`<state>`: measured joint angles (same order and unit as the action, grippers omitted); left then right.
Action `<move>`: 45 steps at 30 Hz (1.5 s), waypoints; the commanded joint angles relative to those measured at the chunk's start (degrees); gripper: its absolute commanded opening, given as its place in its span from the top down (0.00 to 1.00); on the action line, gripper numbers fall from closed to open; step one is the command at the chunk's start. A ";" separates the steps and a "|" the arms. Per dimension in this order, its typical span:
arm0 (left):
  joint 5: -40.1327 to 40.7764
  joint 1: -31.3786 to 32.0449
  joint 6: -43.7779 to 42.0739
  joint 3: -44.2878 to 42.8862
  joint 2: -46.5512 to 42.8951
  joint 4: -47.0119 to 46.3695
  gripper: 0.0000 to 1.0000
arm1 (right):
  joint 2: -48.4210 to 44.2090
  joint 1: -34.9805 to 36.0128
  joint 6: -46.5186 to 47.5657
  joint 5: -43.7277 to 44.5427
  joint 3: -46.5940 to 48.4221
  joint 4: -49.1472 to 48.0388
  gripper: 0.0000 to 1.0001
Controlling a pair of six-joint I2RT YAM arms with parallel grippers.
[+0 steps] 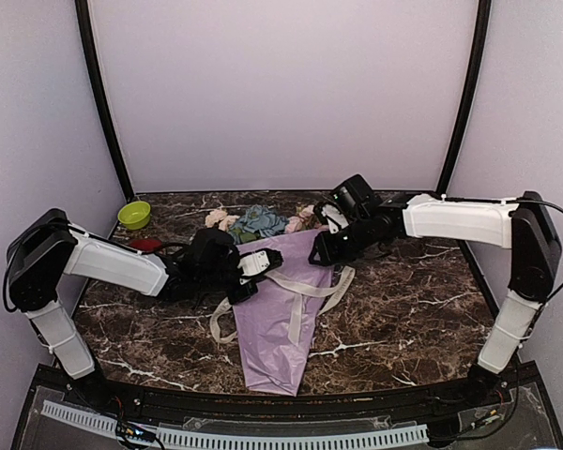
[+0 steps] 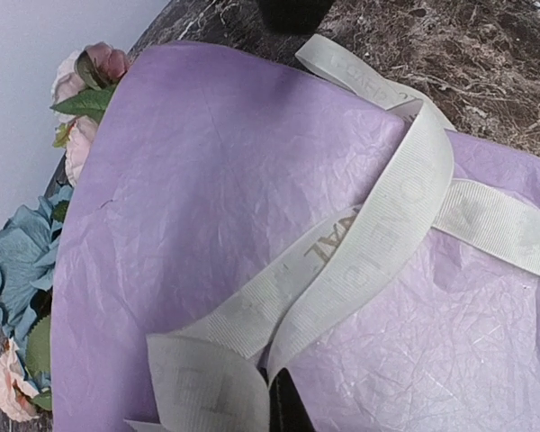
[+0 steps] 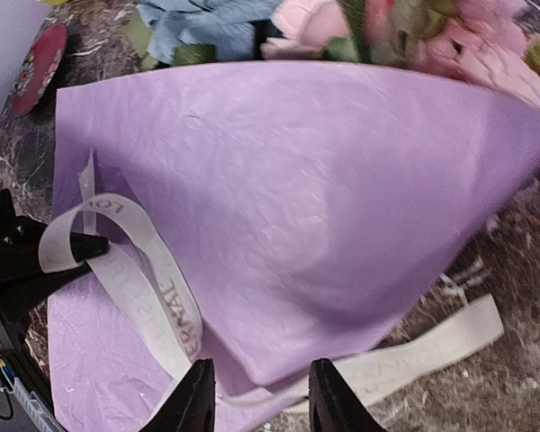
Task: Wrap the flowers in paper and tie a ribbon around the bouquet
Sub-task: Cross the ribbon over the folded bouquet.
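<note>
Far left, the bowl [image 1: 134,215] sits at the back corner of the surface [image 1: 403,300]. The cup [image 1: 146,245] is a little nearer, close by my left arm.

My left gripper [image 1: 261,270] is clenched on the ribbon [image 2: 369,234], right over the left edge of the bouquet [image 1: 280,319]. From the right wrist I can see its dark tips pinching a small loop of the band. From that pinch two strands run side by side across the paper [image 2: 216,198] to a fold, and more ribbon lies flat over the cone beyond it. One end trails off the left side onto the surface, and another curls out on the right.

The bouquet lies mid-surface, point toward me, wide mouth away. At the mouth the flowers [image 1: 255,223] spill out: cream heads on the left, the blue bloom [image 2: 13,261] in the middle, pink heads on the right.

Over to the right, my right gripper [image 3: 263,400] hangs low at the cone's upper right edge. Its fingers [image 3: 196,400] are apart, released, gripping nothing. The paper's edge and a strip of ribbon lie below the gap.
</note>
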<state>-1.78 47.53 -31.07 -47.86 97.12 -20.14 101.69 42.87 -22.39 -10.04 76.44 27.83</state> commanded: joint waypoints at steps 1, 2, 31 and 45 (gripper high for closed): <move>2.56 -0.07 4.07 0.20 1.35 -1.68 1.00 | -6.42 2.55 -12.88 9.08 -8.71 -4.51 0.68; 2.70 -0.07 4.59 0.29 1.58 -1.63 1.00 | -8.24 3.87 -14.98 9.14 -11.91 -8.15 0.70; 1.30 -0.07 8.28 1.85 3.14 -0.37 1.00 | 2.26 13.81 -21.77 10.91 -8.98 -13.54 0.72; 1.39 -0.07 8.98 2.00 3.69 0.02 1.00 | 0.06 20.10 -22.35 16.46 -5.55 -4.03 0.72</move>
<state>-0.10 47.53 -22.87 -46.35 100.62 -20.91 103.57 60.55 -42.37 7.68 71.33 22.39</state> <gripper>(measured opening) 0.006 0.280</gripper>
